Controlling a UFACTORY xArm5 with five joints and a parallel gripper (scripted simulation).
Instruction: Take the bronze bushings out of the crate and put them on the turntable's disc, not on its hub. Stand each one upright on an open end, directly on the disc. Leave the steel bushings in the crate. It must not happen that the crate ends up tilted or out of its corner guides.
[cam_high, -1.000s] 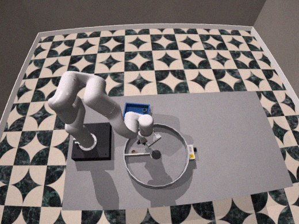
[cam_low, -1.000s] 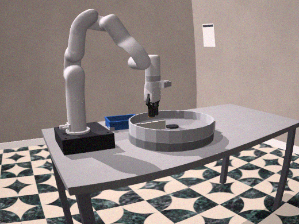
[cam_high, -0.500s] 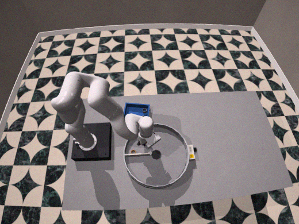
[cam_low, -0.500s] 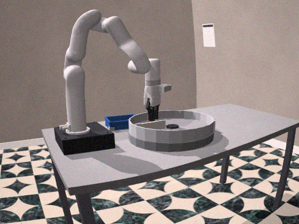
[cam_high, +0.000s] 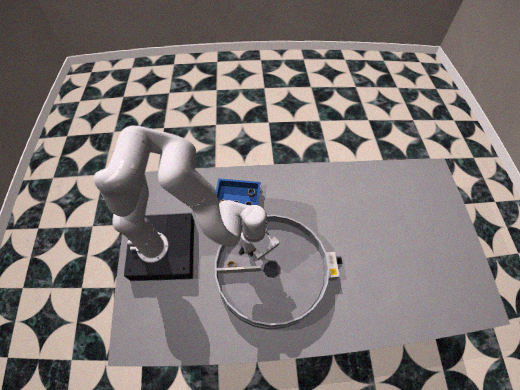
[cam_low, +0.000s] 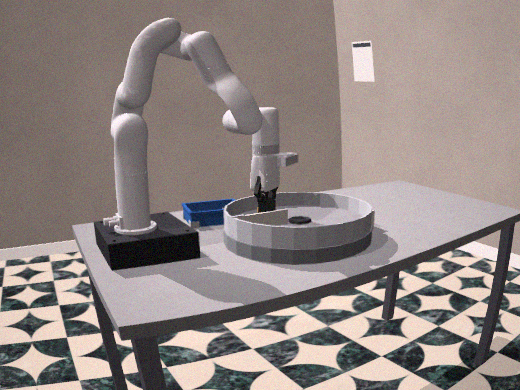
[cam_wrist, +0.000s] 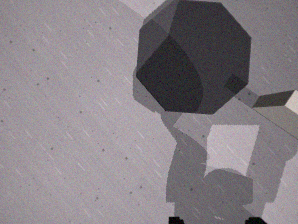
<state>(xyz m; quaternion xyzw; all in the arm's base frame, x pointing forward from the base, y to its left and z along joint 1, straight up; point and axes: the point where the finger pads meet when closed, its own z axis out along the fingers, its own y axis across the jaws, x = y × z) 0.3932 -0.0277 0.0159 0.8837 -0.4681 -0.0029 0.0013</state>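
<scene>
My gripper (cam_high: 246, 248) (cam_low: 265, 200) (cam_wrist: 215, 221) is shut on a bronze bushing (cam_low: 265, 204). It holds the bushing just above the turntable's disc (cam_high: 295, 290) (cam_low: 330, 215) (cam_wrist: 65, 125), at the disc's back left, a short way from the dark hub (cam_high: 271, 268) (cam_low: 299, 219) (cam_wrist: 192, 55). In the wrist view only the two fingertips show at the bottom edge, and the held bushing is hidden. Another bronze bushing (cam_high: 231, 262) stands upright on the disc near the left rim. The blue crate (cam_high: 239, 191) (cam_low: 207, 211) lies behind the turntable with a steel bushing (cam_high: 251, 191) inside.
A raised grey rim (cam_high: 320, 245) (cam_low: 300, 240) rings the disc. A pale bar (cam_high: 239, 270) runs from the left rim toward the hub. A small white box with a yellow mark (cam_high: 332, 265) sits outside the right rim. The arm's black base (cam_high: 175, 245) (cam_low: 150, 242) stands left.
</scene>
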